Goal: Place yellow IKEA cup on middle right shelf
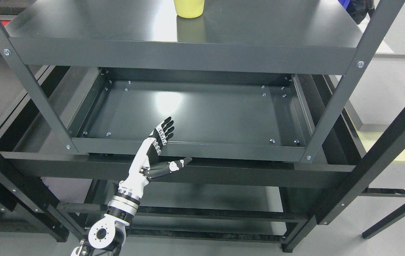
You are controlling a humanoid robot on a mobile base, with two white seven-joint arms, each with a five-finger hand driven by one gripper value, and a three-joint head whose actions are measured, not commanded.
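A big dark metal rack (188,53) filled almost the whole head view, and everything else sat somewhere on it or near it. Its upper shelf (117,25) ran across the top of the view. Below that was a lower shelf (224,113), shaped like a shallow tray, and it had nothing on it.

The left arm (127,199) came up from below the rack, at the lower left. The left hand (156,153) was just in front of the front edge of the lower shelf. Its fingers (165,129) were stretched out straight and its thumb (179,164) stuck out to the side — the hand was wide open and held nothing. The right arm could not be seen at all.

The yellow cup (189,9) stood upright on the upper shelf, near the middle, far above the hand. Its top was cut off by the edge of the view.

If that upper shelf was the right place, the job looked done. I could not tell which shelf counted as the middle right one — so maybe a move was left.
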